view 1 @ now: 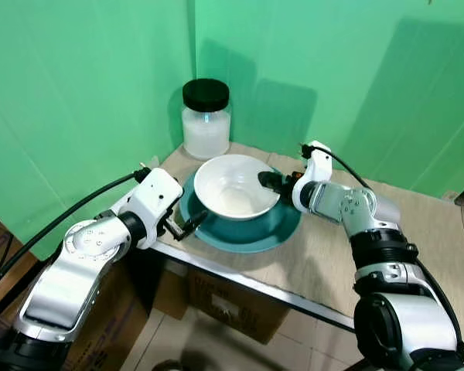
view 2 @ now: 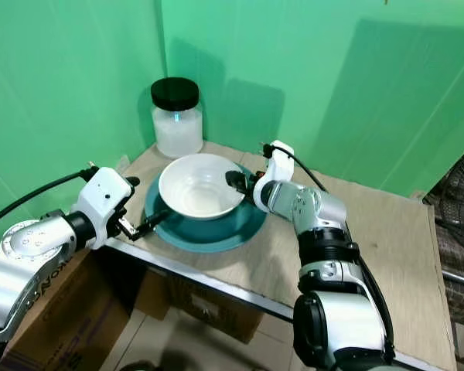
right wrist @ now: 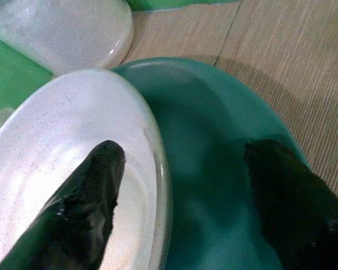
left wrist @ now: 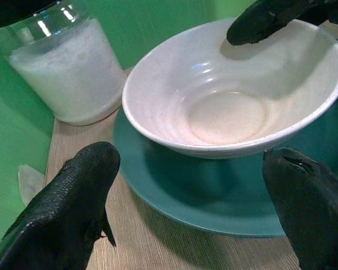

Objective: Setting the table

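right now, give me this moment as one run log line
right gripper open astride bowl rim | bowl on plate | left gripper open at plate edge

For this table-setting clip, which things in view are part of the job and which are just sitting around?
Part of the job:
white bowl, resting on the plate
teal plate
right gripper, open, straddling the bowl's rim
left gripper, open at the plate's edge

Just sitting around:
black-lidded jar
cardboard box under the table
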Robot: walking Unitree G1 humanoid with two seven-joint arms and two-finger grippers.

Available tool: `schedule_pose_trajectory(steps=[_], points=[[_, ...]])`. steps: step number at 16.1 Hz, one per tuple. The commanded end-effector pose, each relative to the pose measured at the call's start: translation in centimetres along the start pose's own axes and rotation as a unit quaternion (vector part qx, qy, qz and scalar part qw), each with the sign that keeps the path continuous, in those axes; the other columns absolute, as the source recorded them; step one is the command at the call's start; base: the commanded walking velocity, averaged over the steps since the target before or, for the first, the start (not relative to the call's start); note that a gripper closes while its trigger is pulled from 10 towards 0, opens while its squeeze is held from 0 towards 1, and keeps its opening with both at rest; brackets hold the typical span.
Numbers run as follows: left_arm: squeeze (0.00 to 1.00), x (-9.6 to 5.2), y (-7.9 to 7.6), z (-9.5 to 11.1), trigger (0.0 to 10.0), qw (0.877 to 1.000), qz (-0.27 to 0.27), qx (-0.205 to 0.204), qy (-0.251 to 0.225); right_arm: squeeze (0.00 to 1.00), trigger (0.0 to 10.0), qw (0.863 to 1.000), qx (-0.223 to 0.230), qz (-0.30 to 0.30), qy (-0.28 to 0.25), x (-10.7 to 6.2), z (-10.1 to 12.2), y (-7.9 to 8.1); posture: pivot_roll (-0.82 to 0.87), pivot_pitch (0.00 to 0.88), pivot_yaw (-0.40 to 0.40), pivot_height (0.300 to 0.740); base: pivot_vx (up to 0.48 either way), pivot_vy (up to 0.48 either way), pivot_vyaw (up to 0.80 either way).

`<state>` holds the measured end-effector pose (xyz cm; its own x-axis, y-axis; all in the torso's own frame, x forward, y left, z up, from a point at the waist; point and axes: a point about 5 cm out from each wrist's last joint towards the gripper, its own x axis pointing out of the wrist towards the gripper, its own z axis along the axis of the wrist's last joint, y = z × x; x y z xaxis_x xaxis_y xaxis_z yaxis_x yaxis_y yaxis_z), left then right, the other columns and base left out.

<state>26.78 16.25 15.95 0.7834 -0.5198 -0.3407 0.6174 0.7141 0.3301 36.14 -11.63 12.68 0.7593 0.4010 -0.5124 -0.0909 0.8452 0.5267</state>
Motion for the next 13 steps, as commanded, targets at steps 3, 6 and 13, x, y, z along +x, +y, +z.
schedule_pose_trajectory(steps=[3, 6, 13], points=[[0.00, 0.02, 0.00, -0.14, 10.0, 1.000, 0.005, 0.002, 0.007, 0.00, 0.0, 1.000, 0.005, -0.001, 0.011, 0.18, -0.11, -0.11, 0.07, 0.000, -0.068, 0.740, 0.000, 0.000, 0.00], [0.00, -0.03, -0.07, 0.05, 10.0, 1.000, 0.003, 0.001, 0.001, 0.00, 0.0, 1.000, -0.001, -0.008, 0.020, 0.41, -0.28, -0.37, 0.08, 0.000, -0.073, 0.740, 0.000, 0.000, 0.00], [0.00, 0.13, -0.12, 0.24, 10.0, 1.000, 0.002, 0.004, -0.004, 0.00, 0.0, 1.000, 0.003, -0.018, 0.022, 0.47, -0.10, -0.97, 0.08, 0.000, -0.078, 0.740, 0.000, 0.000, 0.00]])
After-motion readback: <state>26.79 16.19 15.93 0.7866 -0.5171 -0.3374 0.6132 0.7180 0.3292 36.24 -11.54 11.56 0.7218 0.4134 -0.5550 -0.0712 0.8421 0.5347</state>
